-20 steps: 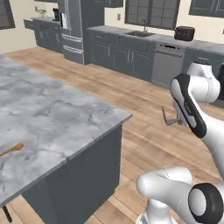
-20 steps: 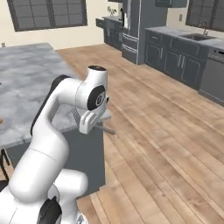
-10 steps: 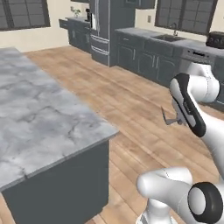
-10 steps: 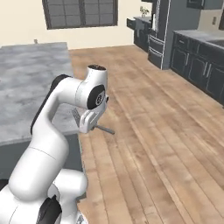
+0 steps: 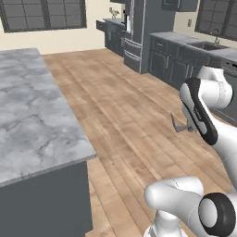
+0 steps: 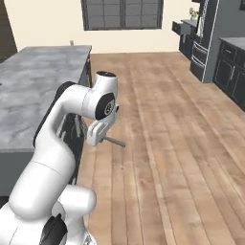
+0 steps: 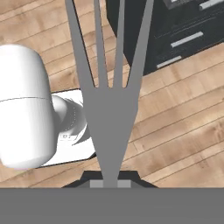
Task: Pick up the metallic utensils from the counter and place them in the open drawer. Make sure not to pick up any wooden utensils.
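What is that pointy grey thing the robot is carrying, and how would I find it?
Start at the big white robot arm beside the marble counter, out over the wooden floor. Follow the arm to its claw, shut on a thin grey metal fork. Its four long prongs set it apart: nothing else nearby is small, grey and spiky.

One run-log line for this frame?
end effector: shut on fork | position: above wood floor, beside counter | drawer: not reached

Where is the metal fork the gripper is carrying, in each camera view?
Left base view: fork right of centre, beside the gripper.
Right base view: fork left of centre, sticking out right of the hand.
Hand view: centre, tines pointing up.
Shared landmark: wooden floor behind it.
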